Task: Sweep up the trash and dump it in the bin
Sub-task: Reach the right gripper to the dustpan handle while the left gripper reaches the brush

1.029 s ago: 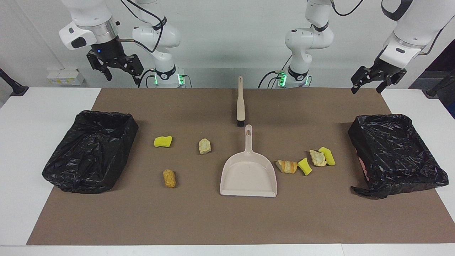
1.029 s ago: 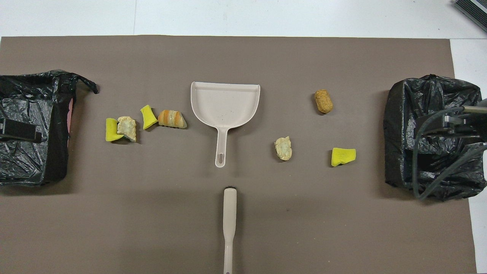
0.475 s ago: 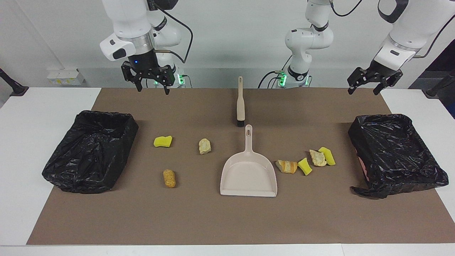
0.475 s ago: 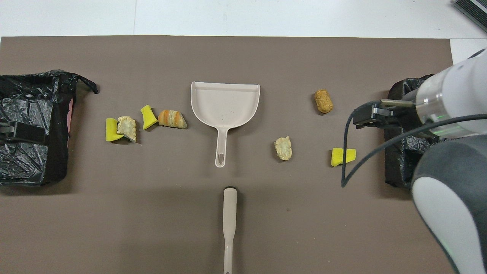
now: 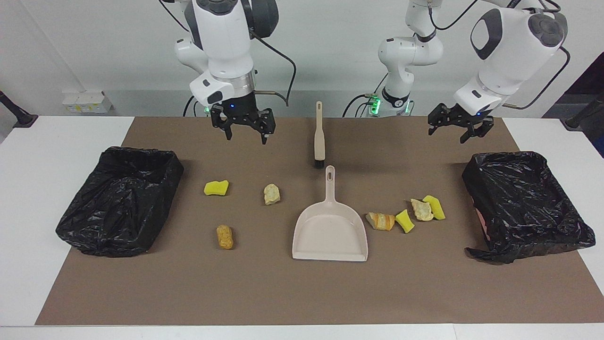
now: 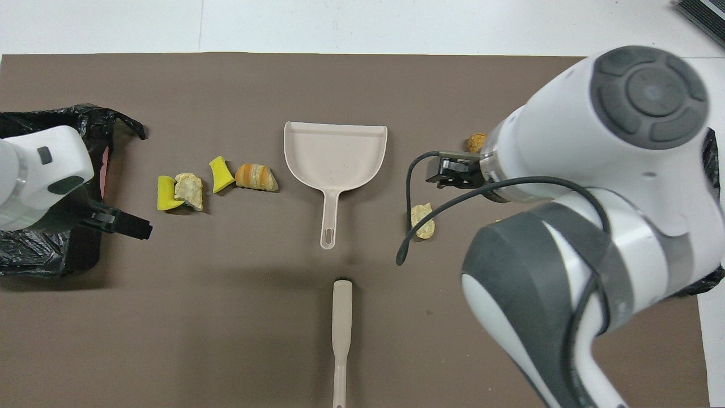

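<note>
Nearest the robots, a beige brush (image 5: 319, 135) is lying flat on the brown mat (image 5: 302, 293), untouched. The right gripper (image 5: 244, 126) is hanging over the mat beside the brush, toward the right arm's end, fingers spread apart and holding nothing. The left gripper (image 5: 455, 126) is hovering over the mat near the left-end bin (image 5: 524, 203), fingers also apart and empty.

Farther out, the dustpan (image 5: 330, 226) is lying with its handle pointing at the brush. Trash is sitting on both sides: four scraps (image 5: 406, 213) clustered just beside the pan toward the left arm's end; a yellow sponge chunk (image 5: 216, 187), a pale lump (image 5: 271, 194) and an orange lump (image 5: 225, 236) scattered toward the right-end bin (image 5: 120, 198).

The scraps look light, so a hard sweep would probably scatter them past the pan. The thin, flat brush handle may slip if pinched off-centre.
</note>
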`<state>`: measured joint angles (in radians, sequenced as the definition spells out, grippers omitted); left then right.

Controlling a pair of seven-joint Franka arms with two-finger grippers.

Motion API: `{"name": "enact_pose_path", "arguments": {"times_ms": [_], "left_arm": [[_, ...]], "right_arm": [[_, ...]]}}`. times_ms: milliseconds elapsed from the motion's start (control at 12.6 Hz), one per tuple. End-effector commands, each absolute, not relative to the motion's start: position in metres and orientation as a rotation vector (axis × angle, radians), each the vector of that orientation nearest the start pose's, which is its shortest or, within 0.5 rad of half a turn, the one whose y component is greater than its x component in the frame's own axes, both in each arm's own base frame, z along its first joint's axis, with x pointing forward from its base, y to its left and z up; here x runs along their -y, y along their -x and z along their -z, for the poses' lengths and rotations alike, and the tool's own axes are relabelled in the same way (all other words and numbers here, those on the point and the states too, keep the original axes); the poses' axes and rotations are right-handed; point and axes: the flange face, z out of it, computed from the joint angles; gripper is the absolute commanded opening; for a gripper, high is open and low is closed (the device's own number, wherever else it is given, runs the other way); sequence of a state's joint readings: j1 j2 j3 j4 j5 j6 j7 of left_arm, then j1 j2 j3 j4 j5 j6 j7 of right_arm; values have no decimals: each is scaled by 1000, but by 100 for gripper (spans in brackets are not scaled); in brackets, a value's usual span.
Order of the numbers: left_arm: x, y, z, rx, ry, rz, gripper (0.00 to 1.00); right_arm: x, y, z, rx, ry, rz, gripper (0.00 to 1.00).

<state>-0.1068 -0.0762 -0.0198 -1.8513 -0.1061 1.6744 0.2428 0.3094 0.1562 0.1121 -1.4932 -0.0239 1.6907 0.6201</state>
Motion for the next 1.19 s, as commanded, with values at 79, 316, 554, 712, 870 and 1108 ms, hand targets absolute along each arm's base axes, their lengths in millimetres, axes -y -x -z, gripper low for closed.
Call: {"name": "enact_pose_path", "arguments": {"times_ms": [79,316,554,712,870,1108], "left_arm": [[97,-475,-510,-658,3197,-32,100],[118,-436,-482,-727,3181,-24,100],[163,-410,-445,-755,3165,-76,100],[193,-386,-428,-754,3159,-75,100],[237,-349,-391,-765,3151,-45,100],[304,-302,-363,-686,3166,-40,100]], "right_arm": [[-312,-564,-530,-368,3116,51,100],[-345,-572,-509,-339,3107,64,100],[-382,-580,-487,-344,3099,50,100],[-403,-584,-462,-325,3089,62,100],[-430,-589,-427,-296,3114,87,100],[-441,-603,-401,-272,3107,142,100]]}}
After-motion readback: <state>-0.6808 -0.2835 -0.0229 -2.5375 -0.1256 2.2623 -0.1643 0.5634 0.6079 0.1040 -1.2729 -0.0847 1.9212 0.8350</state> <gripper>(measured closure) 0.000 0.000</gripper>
